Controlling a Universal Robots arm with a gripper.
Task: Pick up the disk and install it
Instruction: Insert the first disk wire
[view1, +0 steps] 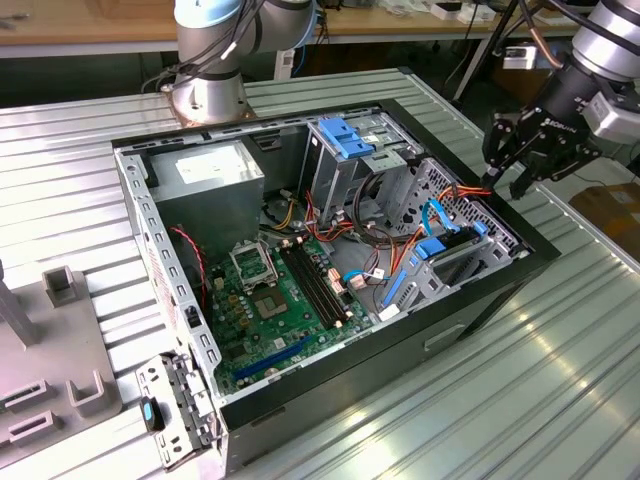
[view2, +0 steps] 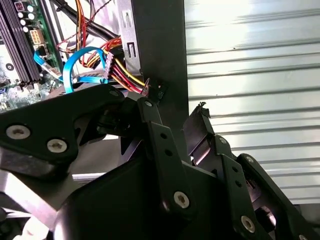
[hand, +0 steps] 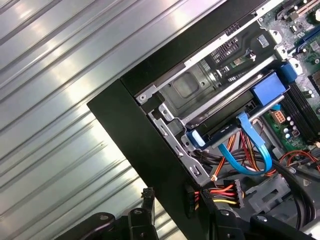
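Over the case's front edge the hand (view1: 513, 178) hovers with fingers apart and nothing held, while the disk (view1: 455, 255) already sits down in its bay among the cables, apparently installed.

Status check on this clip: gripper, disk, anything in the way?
Gripper open, empty, jaws astride the case's black edge. Disk sits in the case bay, untouched. Blue cable and red-yellow wire bundle lie close by.
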